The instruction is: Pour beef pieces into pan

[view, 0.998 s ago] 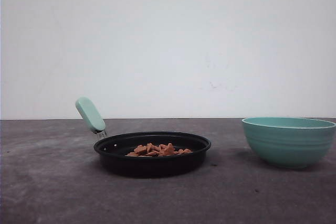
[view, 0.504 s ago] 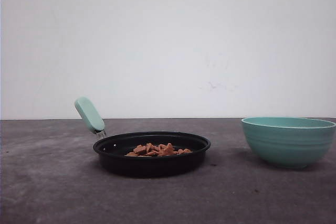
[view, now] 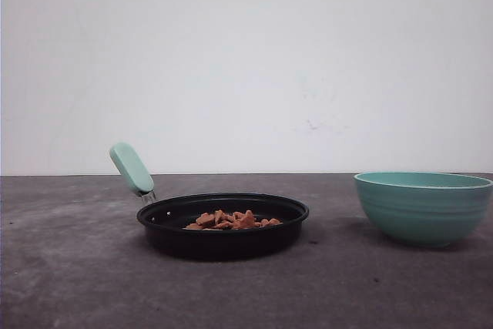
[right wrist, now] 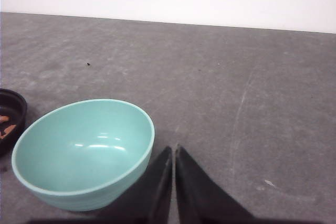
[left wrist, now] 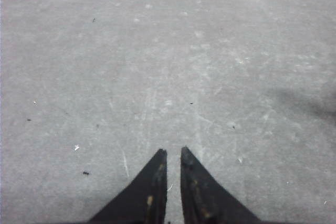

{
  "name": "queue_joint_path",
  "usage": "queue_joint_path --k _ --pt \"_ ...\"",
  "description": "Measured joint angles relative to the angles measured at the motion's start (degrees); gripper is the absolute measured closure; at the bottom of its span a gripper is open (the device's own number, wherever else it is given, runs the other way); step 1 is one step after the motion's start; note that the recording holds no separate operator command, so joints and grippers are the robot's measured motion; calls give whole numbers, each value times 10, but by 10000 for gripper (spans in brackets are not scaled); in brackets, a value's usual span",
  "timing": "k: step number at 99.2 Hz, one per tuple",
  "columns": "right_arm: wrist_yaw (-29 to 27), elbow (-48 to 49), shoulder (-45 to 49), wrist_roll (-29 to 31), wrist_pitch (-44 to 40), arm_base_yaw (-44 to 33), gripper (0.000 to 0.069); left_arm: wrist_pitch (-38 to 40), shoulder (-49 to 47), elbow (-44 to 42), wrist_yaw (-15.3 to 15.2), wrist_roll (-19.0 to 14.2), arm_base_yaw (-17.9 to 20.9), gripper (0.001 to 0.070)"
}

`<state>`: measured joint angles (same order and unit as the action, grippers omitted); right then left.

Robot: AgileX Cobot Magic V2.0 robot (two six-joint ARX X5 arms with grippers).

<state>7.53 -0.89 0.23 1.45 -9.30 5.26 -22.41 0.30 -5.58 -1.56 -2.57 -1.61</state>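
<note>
The black pan (view: pixel 223 243) rests on the grey table left of centre, its mint-green handle (view: pixel 132 168) pointing up and to the left. A low heap of reddish-brown beef pieces (view: pixel 231 219) lies inside it. In the right wrist view an edge of the pan (right wrist: pixel 14 109) shows with a few beef pieces (right wrist: pixel 4 129) in it. My right gripper (right wrist: pixel 173 148) hangs shut and holds nothing, just beside the teal bowl (right wrist: pixel 84 150). Over bare table, my left gripper (left wrist: pixel 173 151) is shut with only a thin slit between its fingers and nothing in it.
The teal ribbed bowl (view: pixel 422 209) stands at the table's right side, and its inside looks bare in the right wrist view. A white wall rises behind the table's far edge. Small specks dot the table top (left wrist: pixel 157 66).
</note>
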Motion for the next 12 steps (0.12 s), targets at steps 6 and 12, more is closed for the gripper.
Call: queue_joint_path --k 6,12 --pt "0 0 0 0 0 0 680 0 0 0 0 0 0 688" --pt "0 0 0 0 0 0 680 0 0 0 0 0 0 688"
